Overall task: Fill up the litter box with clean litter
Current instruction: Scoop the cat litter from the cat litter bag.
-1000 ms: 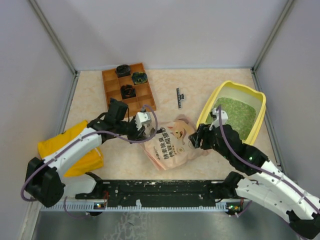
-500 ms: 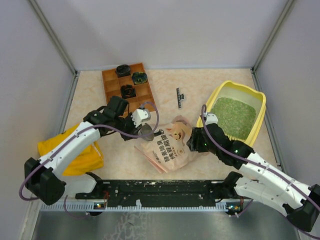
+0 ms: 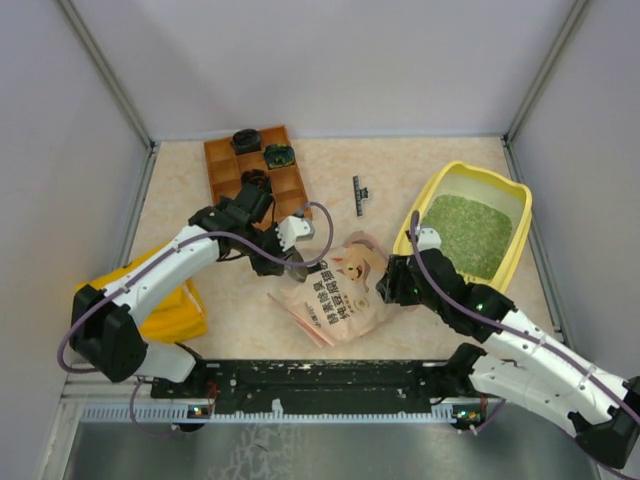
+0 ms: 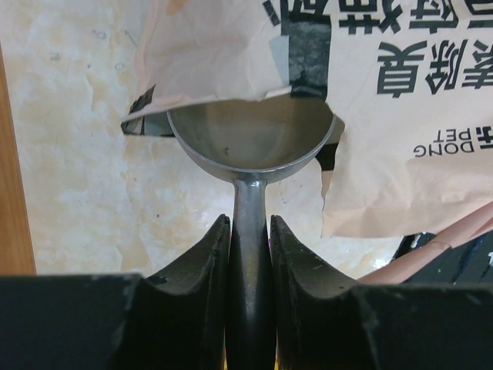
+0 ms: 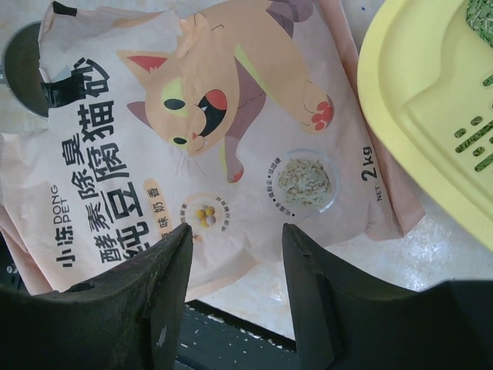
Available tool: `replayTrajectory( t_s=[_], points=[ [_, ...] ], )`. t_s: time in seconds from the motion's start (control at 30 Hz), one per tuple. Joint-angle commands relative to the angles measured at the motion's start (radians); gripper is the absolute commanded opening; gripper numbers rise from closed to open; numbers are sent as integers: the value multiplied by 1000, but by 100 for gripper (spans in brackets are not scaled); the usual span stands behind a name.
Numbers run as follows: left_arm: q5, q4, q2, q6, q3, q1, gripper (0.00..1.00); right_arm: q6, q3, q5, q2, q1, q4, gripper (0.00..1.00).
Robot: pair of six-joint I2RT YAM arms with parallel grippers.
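Left claw [image 4: 248, 231] clamps the scoop [image 4: 250, 139] handle, its bowl just ahead under the pouch [image 5: 231, 154] mouth. Right claw [image 5: 235, 239] gapes over the pouch, box [image 5: 416, 100] ahead-right.

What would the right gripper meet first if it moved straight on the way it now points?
The pouch: the right gripper points at its printed face, jaws open, and nothing seems to lie between, though depth is unclear. The litter box sits off to the side.

Left end effector [image 4: 249, 223] clamped tight, right end effector [image 5: 236, 231] parted, both reaching inward.
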Motion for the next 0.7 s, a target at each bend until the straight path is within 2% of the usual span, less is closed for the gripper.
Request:
replayTrajectory(
  t_s=[0.0,0.23,0.67],
  points=[
    [62,104,46,54,15,-20,0,9,9,23,-27,-6,23,50],
    [49,176,157,77,-20,-69,0,60,11,116,-41,-5,-74,50],
    [75,405,259,-15,-32,-157,0,87,8,104,-93,-6,-69,50]
  ],
)
